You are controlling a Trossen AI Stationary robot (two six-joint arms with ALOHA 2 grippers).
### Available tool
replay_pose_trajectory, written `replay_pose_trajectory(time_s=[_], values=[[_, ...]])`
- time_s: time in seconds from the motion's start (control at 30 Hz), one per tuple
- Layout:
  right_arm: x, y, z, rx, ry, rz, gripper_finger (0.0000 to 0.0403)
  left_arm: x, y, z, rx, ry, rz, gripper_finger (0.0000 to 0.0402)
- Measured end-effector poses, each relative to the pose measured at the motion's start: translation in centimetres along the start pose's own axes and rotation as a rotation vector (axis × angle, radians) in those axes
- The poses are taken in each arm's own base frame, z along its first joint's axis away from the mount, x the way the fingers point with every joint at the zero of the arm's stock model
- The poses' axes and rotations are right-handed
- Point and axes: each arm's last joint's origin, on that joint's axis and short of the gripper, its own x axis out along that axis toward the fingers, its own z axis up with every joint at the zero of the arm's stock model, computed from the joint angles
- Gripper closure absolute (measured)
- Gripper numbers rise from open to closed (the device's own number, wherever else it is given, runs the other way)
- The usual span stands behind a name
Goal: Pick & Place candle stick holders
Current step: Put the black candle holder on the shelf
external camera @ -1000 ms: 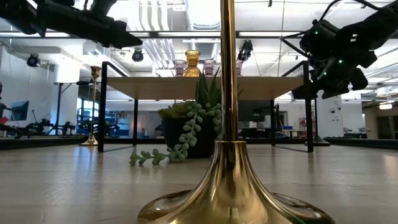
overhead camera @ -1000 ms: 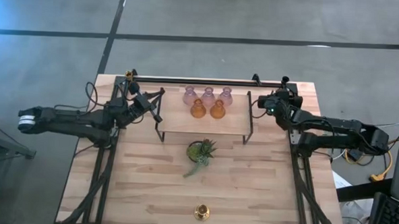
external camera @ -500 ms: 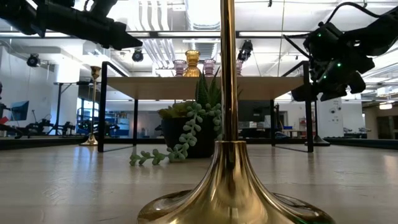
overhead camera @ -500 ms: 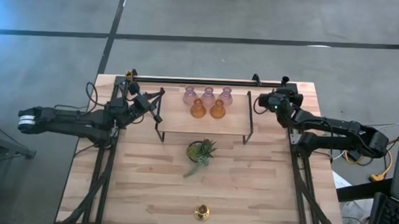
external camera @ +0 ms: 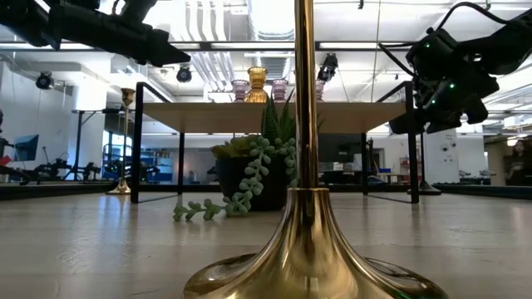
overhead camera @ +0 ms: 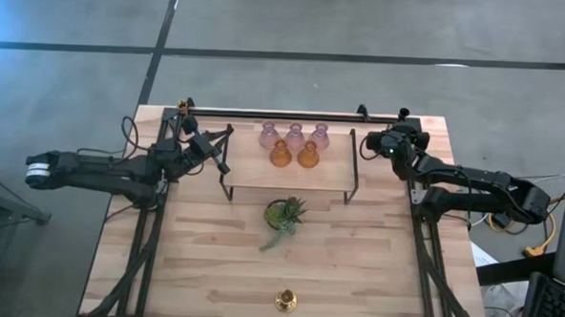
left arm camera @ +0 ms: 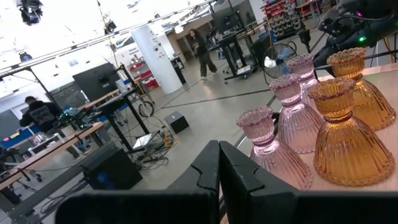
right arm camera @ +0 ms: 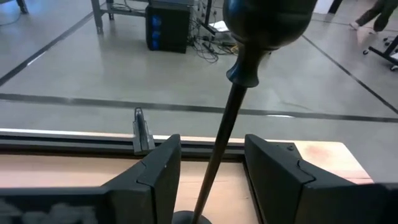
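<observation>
A potted plant (overhead camera: 285,216) sits before a raised shelf (overhead camera: 253,170).

Both arms matte black, chunky jointed links w/ rounded housings. Left arm (overhead camera: 110,170) has a white band near its base end and loose black cables looping over the shoulder. Right arm (overhead camera: 473,181) shows small green LEDs on the wrist block in the low view, plus a yellow cable by its base. Fingers (right arm camera: 158,171) dark grey, flat, angular plates; screws prob. there but can't make them out.
</observation>
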Motion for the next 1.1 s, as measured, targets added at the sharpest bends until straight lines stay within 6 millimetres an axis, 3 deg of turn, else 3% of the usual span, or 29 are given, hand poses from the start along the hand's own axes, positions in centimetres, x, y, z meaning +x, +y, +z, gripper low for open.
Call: replay_pose_trajectory(time_s=[0.2,0.47,0.87,1.1], values=[[0.3,-0.2,0.1,0.008,0.008,-0.002,0.0273,0.0,0.0,0.0,0.0,0.0,0.0,0.0394],[0.3,-0.1,0.2,0.017,0.008,0.021,0.0383,0.0,0.0,0.0,-0.004,0.0,0.0,0.0394],[0.1,-0.2,0.4,-0.026,0.014,0.059,0.0392,0.0,0.0,0.0,-0.004,0.001,0.0,0.0394],[-1.3,-1.5,2.0,-0.06,0.004,0.093,0.0393,0.0,0.0,0.0,-0.004,0.003,0.005,0.0394]])
